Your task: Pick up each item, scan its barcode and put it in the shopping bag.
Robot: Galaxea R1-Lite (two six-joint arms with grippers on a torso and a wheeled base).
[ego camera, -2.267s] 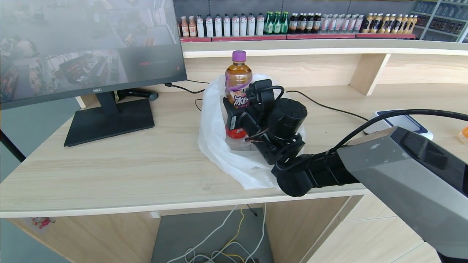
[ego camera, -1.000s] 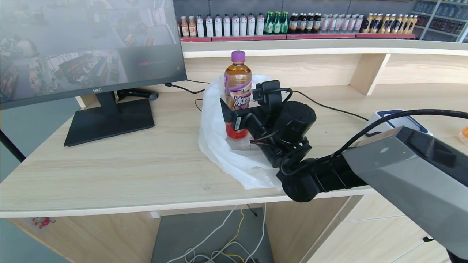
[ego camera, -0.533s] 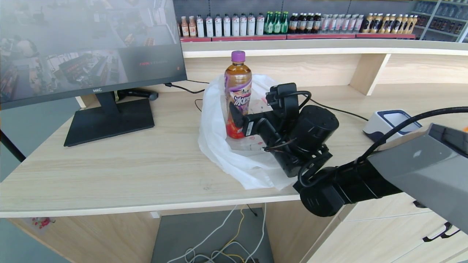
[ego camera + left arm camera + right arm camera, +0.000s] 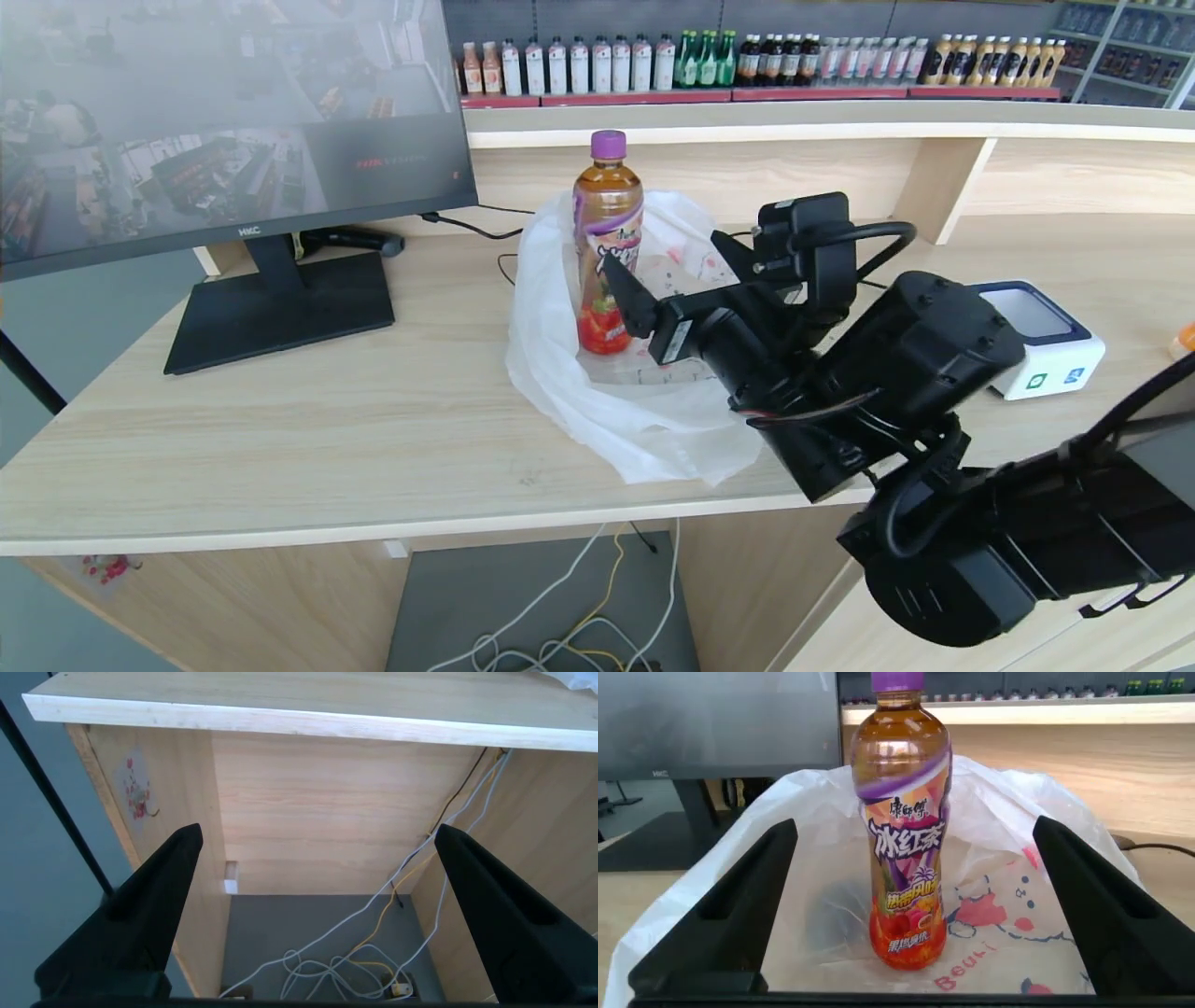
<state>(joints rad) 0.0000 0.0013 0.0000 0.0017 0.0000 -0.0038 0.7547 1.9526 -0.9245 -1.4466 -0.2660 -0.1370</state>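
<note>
One purple-capped amber plastic bottle (image 4: 608, 243) stands upright in the white plastic shopping bag (image 4: 560, 392); the right end effector (image 4: 915, 826), spread apart beside it, could topple it.

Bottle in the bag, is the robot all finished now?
Done: the bottle stands upright in the shopping bag. In hand: nothing, the right gripper is open, its fingers clear of the bottle. Left: perhaps the orange thing past the scanner, cut off at the edge.
</note>
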